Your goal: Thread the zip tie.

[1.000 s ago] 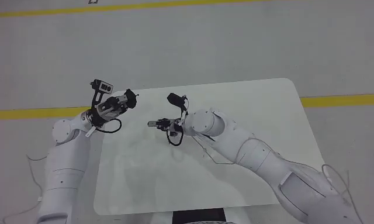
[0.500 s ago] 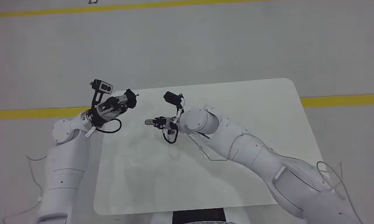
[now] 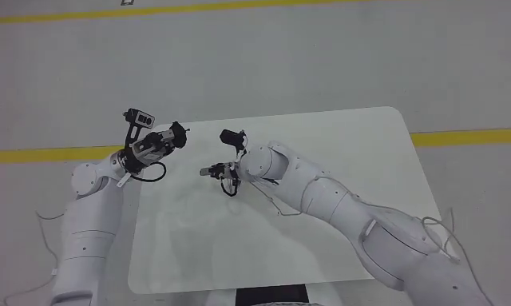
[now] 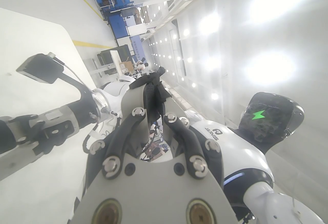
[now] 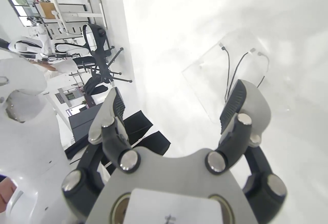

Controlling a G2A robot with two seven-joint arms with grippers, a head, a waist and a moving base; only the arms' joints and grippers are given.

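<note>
- Left gripper [image 4: 151,96] is clamped on a black strip [image 4: 153,78], probably the zip tie, over the worktop's [image 3: 351,146] far left corner. Its crumpled end could miss the head.
- Right gripper [image 5: 176,94] is empty with its jaws apart, near the left edge above a clear bag [image 5: 210,81] of spare ties [image 5: 228,68]. Closing here could snag the bag.

Item: white round-cornered table [image 3: 359,146]. You had on it a clear plastic sheet [image 5: 205,81], lying flat, with thin black zip ties [image 5: 228,68] on or inside it.

Lab hall, yellow floor line [image 3: 239,4]
</note>
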